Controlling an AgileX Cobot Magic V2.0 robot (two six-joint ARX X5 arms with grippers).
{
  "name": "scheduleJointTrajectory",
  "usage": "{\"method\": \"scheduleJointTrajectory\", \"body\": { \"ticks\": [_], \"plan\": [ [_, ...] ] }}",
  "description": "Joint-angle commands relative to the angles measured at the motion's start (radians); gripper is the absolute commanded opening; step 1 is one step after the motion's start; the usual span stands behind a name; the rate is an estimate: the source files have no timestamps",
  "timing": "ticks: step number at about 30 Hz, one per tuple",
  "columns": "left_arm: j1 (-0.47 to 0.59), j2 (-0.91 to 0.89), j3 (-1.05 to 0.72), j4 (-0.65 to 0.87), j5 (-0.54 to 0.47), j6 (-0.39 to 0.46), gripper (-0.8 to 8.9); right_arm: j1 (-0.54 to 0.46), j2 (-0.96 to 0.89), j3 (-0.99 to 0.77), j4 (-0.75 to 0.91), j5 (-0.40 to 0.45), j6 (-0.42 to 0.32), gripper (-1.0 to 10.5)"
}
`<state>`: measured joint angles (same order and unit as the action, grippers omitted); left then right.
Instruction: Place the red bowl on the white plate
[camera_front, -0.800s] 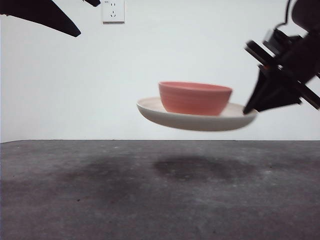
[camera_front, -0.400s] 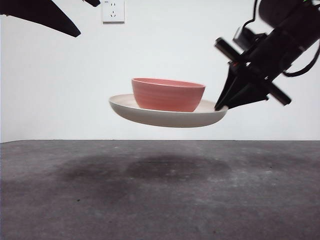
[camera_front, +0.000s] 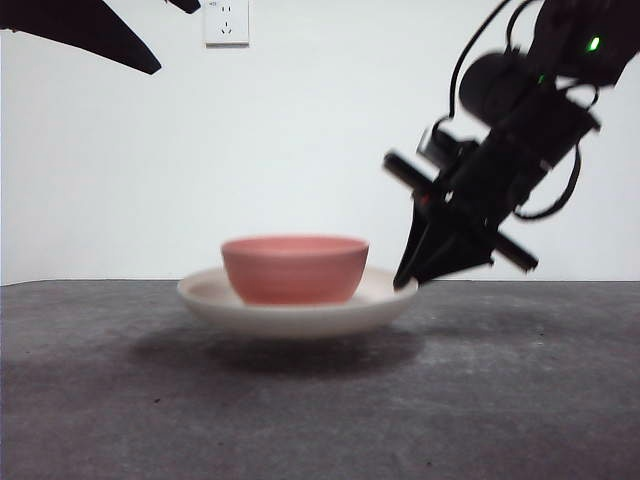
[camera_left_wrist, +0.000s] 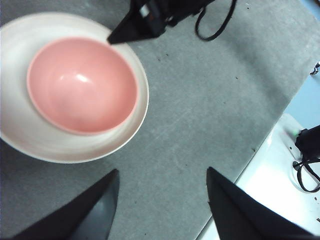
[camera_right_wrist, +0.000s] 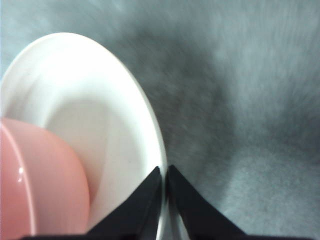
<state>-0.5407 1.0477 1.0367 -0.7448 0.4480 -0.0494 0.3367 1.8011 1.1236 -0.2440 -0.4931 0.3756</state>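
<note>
At the plate's rim, the right claw (camera_front: 405, 282) pinches the white plate (camera_front: 300, 312), its two black pointed jaws pressed together on the thin upturned edge, one above and one below, as the right wrist view shows (camera_right_wrist: 164, 187). That arm slants down from the upper right of the front view, dark and bulky, a cable looped beside it and a green light near its top.

Inside the plate sits the red bowl (camera_front: 294, 269), roughly centred, a small round salmon-pink piece with a matte skin and faint horizontal ridges on its outer wall; its smooth inside catches a pale highlight in the left wrist view (camera_left_wrist: 82, 85). The plate is wide, shallow, cream-white and plain (camera_left_wrist: 60, 147), far broader than the bowl. It hangs low over the grey bench (camera_front: 320, 420), a soft shadow under it; whether its base touches the rough, speckled surface I cannot tell.

High above, the left claw (camera_left_wrist: 160, 192) hovers with jaws spread wide, gripping nothing, and looks down on bowl and plate.

A white wall socket (camera_front: 226, 21) sits on the pale wall behind.
</note>
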Motion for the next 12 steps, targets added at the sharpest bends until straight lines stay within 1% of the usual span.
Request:
{"method": "scheduleJointTrajectory", "body": {
  "ticks": [1, 12],
  "plan": [
    [-0.005, 0.005, 0.007, 0.003, 0.006, 0.012, 2.79, 0.008, 0.05, 0.025, 0.019, -0.003, 0.018, 0.1],
    [-0.005, 0.005, 0.007, 0.002, 0.006, 0.012, 2.8, 0.008, 0.08, 0.024, 0.018, -0.003, 0.016, 0.1]
  ]
}}
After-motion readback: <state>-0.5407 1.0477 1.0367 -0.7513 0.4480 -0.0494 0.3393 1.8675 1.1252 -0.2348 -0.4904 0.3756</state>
